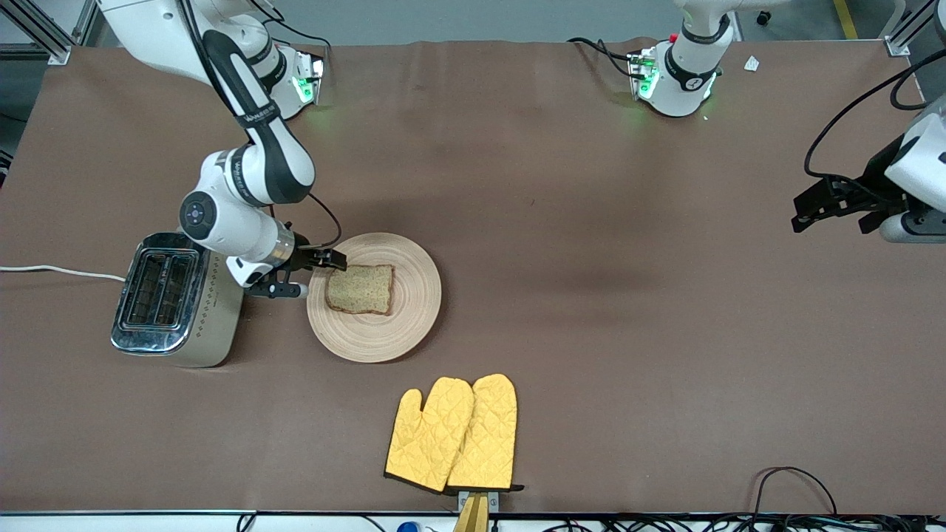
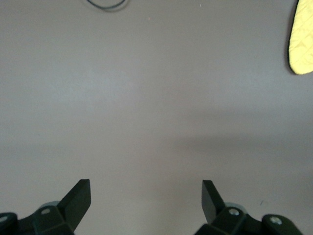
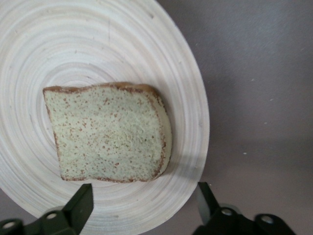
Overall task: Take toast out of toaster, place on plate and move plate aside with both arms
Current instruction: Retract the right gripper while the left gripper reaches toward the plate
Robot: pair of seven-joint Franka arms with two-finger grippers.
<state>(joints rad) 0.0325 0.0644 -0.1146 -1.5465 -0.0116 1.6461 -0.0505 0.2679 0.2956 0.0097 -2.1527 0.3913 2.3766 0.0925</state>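
The toast (image 1: 361,289) lies flat on the round pale plate (image 1: 410,318), off-centre toward the toaster. My right gripper (image 1: 323,275) hovers over the plate's rim on the toaster side, open and empty, with its fingers apart from the toast. In the right wrist view the toast (image 3: 107,132) rests on the plate (image 3: 98,49), and the right gripper (image 3: 144,193) straddles the rim just short of the crust. My left gripper (image 1: 828,218) moves open and empty over bare table at the left arm's end; the left wrist view shows it (image 2: 146,188) over plain brown tabletop.
A silver two-slot toaster (image 1: 174,295) stands beside the plate at the right arm's end, its white cord running off the table. Two yellow oven mitts (image 1: 454,432) lie nearer the front camera than the plate; one tip shows in the left wrist view (image 2: 301,39).
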